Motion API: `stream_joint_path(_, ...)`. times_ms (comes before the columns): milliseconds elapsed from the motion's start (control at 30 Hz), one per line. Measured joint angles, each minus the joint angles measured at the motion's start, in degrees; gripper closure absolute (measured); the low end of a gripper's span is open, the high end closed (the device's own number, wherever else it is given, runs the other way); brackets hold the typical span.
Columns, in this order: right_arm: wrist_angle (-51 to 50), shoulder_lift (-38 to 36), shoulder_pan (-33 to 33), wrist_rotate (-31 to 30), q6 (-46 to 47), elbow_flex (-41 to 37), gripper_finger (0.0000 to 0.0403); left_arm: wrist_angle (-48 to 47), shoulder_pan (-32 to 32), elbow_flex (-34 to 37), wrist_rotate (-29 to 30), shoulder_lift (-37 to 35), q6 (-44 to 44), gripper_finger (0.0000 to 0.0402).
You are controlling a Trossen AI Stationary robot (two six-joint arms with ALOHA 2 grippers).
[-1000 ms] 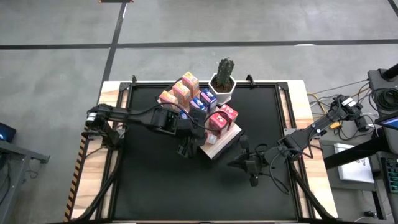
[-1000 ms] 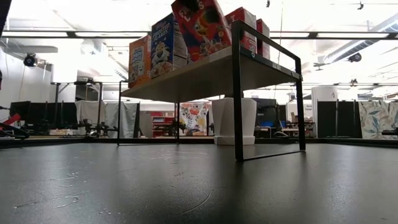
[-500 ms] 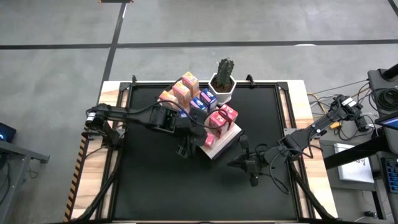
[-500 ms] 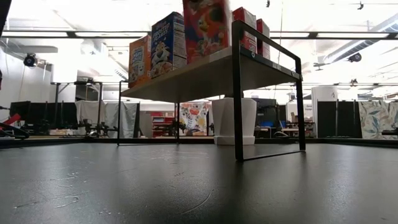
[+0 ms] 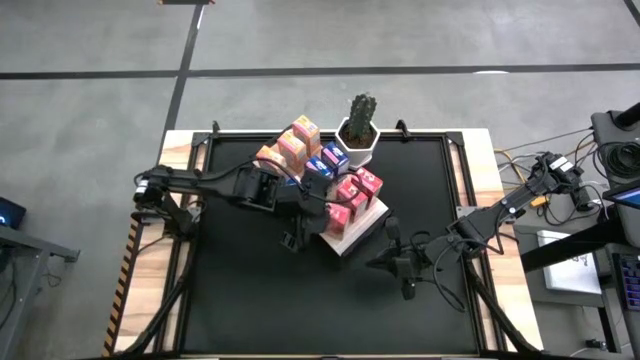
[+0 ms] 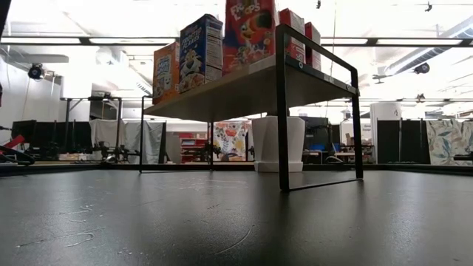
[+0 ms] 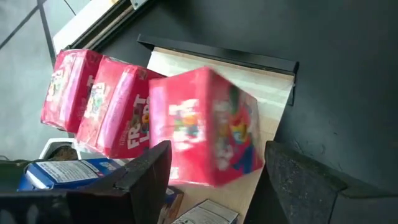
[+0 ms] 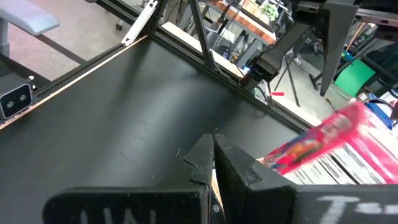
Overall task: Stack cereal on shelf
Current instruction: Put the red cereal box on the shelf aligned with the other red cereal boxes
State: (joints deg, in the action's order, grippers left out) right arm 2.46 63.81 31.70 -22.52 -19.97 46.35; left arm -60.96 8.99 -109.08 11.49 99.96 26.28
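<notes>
Cereal stacking was, by the look of it, close to finished. Nearest the front edge of the shelf [image 5: 352, 238] stood a red box [image 7: 208, 127], and the left hand [image 7: 211, 168] had its two fingers spread to either side of it; whether the pads touched the cardboard could not be told, so the box may have only just been set down. The low view showed that red box [image 6: 250, 33] standing upright at the front edge of the shelf [image 6: 236, 87], which sat raised on a black wire frame [image 6: 281, 111]. Just behind it along the shelf stood more red boxes [image 7: 93, 99], then a blue box [image 6: 201, 46], and farthest from the front edge the orange boxes [image 5: 290, 146]. No box lay loose on the tabletop [image 5: 240, 290], so little seemed left beyond freeing the last one.

Past the shelf's far end stood a white pot [image 5: 357, 140] holding a cactus [image 5: 362, 108]; nothing else was in it.

Right hand [image 8: 211, 158] waited low over the tabletop, just beside the shelf's front corner, fingers pressed together and holding nothing.
</notes>
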Motion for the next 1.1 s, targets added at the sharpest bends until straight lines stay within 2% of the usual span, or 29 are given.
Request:
stream_joint_path(133,0.0,0.0,0.0,0.0,0.5,0.0,0.0394,-0.1,1.0,0.0,1.2,-0.8,-0.4,0.0159)
stream_joint_path(333,0.0,0.0,-0.1,-0.2,0.6,0.0,0.0394,-0.9,5.9,1.0,9.0,-1.4,-3.1,0.0171)
stream_joint_path(433,0.1,0.0,-0.1,-1.2,0.6,0.0,0.0394,-0.8,8.7,2.9,9.4,-1.6,-4.4,0.0186)
stream_joint_path(567,0.1,0.0,-0.1,-3.2,0.6,0.0,0.0394,1.4,11.9,8.5,15.2,-3.2,-7.3,0.0218)
stream_joint_path(733,1.8,0.0,-0.2,-6.5,1.7,0.0,0.0394,11.1,14.9,19.4,16.6,-7.2,-9.1,0.0268)
stream_joint_path(933,3.0,0.0,-1.8,-11.8,5.9,0.0,0.0394,32.4,16.2,35.2,16.9,-13.1,-9.4,0.0324)
stream_joint_path(1100,2.6,0.0,-4.0,-12.1,8.0,0.0,0.0394,47.7,16.2,46.2,21.9,-15.4,-8.8,0.0358)
